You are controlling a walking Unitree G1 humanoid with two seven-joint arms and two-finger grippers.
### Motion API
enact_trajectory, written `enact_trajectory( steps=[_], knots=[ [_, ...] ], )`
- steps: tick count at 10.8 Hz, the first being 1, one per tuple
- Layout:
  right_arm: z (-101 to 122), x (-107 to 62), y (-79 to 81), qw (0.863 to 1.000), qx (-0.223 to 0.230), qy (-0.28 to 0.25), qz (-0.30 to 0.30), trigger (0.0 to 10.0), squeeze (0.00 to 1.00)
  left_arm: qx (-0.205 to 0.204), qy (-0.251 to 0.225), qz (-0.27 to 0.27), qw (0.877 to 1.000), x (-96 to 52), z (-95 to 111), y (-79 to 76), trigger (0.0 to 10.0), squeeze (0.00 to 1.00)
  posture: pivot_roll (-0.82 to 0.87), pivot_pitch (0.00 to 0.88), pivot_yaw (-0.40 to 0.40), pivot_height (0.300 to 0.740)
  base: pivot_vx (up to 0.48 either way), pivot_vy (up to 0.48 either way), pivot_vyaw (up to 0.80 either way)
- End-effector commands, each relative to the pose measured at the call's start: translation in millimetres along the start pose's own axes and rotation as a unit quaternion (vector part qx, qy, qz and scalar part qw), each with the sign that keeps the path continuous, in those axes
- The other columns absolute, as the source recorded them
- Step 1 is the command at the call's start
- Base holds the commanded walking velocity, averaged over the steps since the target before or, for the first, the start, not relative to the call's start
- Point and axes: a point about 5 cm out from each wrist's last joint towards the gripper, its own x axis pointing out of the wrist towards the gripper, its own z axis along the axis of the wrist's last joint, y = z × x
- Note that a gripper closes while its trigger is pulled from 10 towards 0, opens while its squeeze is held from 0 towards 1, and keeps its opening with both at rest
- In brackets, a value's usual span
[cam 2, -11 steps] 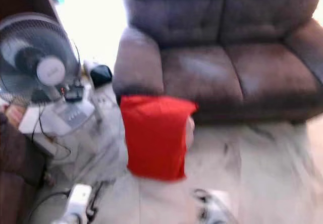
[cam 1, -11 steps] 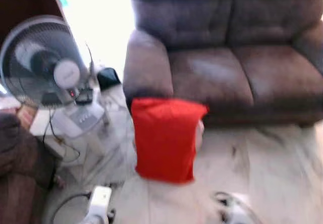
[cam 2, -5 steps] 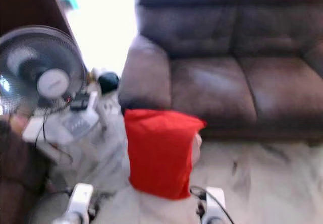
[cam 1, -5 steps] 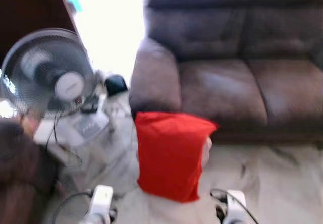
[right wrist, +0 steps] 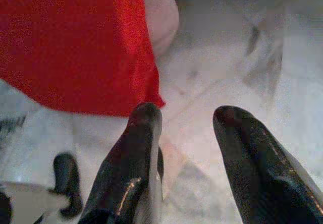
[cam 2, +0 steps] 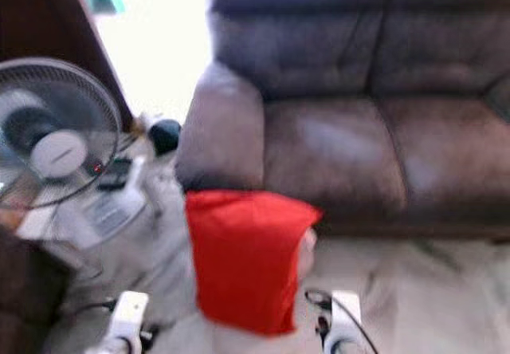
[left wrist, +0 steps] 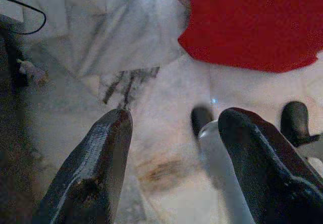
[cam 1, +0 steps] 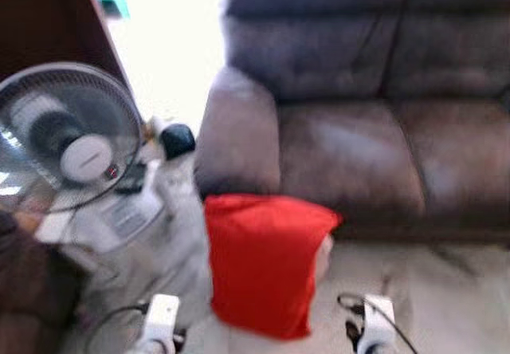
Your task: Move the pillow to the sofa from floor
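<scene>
Black fingers (left wrist: 101, 158) of the left gripper (left wrist: 174, 153) were spread wide apart, with nothing between them. They hung over the pale marble floor (left wrist: 151, 133), close to the lower edge of the red pillow (left wrist: 252, 22) but not touching it. The right gripper (right wrist: 189, 148) was spread open too and held nothing. One of its fingers (right wrist: 136, 153) was just beside the bottom corner of the red pillow.

From the head camera, the two silver arms showed at the bottom of the view, the left arm (cam 1: 162, 322) and the right arm (cam 1: 374, 326), one on each side of the pillow's lower end. The red pillow (cam 1: 263, 262) was on the floor, right in front of the brown sofa (cam 1: 358, 123), below the sofa's arm rest (cam 1: 235, 131). It looked like it leaned up against the front of the sofa, but the picture was blurry. A bit of pale cloth poked out at one side of the pillow.

A white standing fan (cam 1: 68, 139) stood on the robot's left, near that arm rest. A small dark round thing (cam 1: 178, 139) lay on the floor between the fan and the sofa.
</scene>
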Motion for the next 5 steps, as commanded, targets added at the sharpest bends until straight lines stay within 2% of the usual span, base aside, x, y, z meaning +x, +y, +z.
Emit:
enact_trajectory(
  steps=[1, 5],
  knots=[
    [-8.7, -1.2, 10.7, 1.0, 0.009, 0.014, 0.011, 10.0, 0.0, -0.002, 0.019, 0.012, 1.0, -2.7, -11.7, 8.9, 10.0, 0.0, 0.03, 0.095, 0.011, 0.74, 0.266, 0.0, 0.0],
    [-9.6, -1.6, 16.1, 1.0, 0.009, 0.009, 0.014, 10.0, 0.0, -0.001, 0.019, 0.012, 1.0, -2.8, -12.1, 8.9, 10.0, 0.0, 0.03, 0.097, 0.011, 0.74, 0.265, 0.0, 0.0]
  ],
)
